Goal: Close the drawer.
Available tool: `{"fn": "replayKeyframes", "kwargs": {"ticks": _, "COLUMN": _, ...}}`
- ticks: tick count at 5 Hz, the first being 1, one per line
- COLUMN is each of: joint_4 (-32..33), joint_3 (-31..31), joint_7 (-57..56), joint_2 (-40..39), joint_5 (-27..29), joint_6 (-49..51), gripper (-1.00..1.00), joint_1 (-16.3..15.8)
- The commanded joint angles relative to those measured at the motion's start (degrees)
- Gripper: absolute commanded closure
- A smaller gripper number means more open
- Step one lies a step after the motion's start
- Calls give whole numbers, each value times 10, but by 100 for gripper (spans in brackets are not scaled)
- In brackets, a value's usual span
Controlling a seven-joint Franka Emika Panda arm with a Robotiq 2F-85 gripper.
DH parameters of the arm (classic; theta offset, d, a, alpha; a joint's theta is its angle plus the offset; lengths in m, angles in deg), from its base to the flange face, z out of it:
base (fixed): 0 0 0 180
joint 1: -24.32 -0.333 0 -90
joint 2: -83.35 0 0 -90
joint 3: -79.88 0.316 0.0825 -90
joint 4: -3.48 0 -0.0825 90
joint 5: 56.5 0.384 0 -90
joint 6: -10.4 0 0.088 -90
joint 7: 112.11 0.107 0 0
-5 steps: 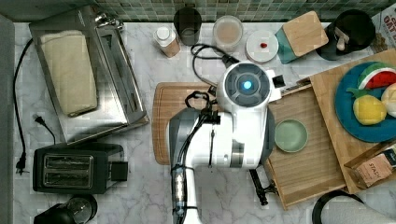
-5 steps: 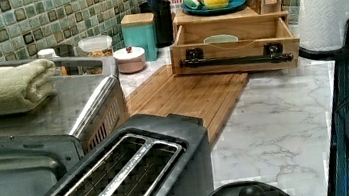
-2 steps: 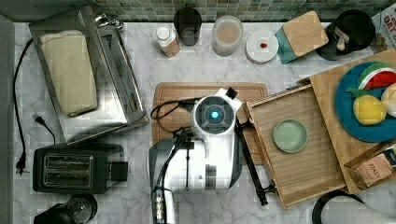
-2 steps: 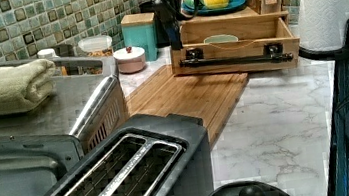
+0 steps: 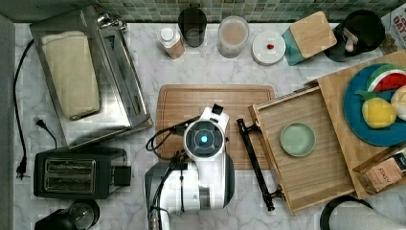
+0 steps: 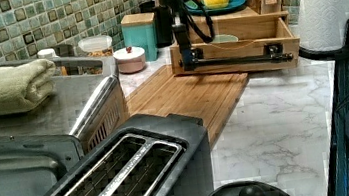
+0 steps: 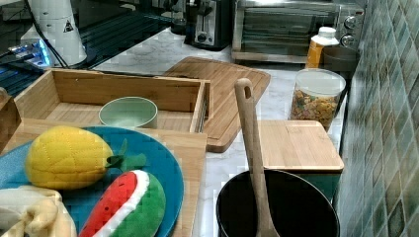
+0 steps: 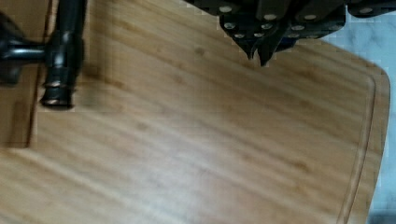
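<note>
One label, "STASH", on box [image 5: 386, 173] beside drawer [image 5: 306, 172].

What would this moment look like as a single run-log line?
drawer: open, green bowl inside | gripper: shut, above cutting board, beside handle

Legible lettering scarce. "STASH" on the small brown box [image 5: 386, 173] at the top view's right edge, beside the blue plate [image 5: 356, 117]; the same word, faint, on the box's face in the left view. "OAT" at the very top-right corner of the top view, on a cut-off package [image 5: 399, 24]. Black triangle warning sign on the white cylindrical base [image 7: 58, 27] in the right view.
</note>
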Motion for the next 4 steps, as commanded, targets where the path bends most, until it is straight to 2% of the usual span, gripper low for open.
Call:
{"fn": "replayKeyframes", "kwargs": {"ticks": 1, "joint_4": 78, "joint_3": -14, "joint_7": -77, "joint_2": 38, "joint_5": -61, "joint_6": -88, "gripper": 100, "joint_1": 9}}
{"fn": "replayKeyframes", "kwargs": {"ticks": 2, "joint_4": 96, "joint_3": -42, "joint_7": -91, "joint_2": 26, "joint_5": -83, "joint_6": -121, "gripper": 100, "joint_1": 2}}
{"fn": "replayKeyframes", "kwargs": {"ticks": 3, "joint_4": 81, "joint_3": -34, "joint_7": -91, "joint_2": 8, "joint_5": -86, "joint_6": -94, "gripper": 100, "joint_1": 31}}
{"fn": "replayKeyframes", "kwargs": {"ticks": 4, "joint_4": 64, "joint_3": -75, "joint_7": -70, "joint_2": -1, "joint_5": -106, "joint_6": -59, "gripper": 100, "joint_1": 11}}
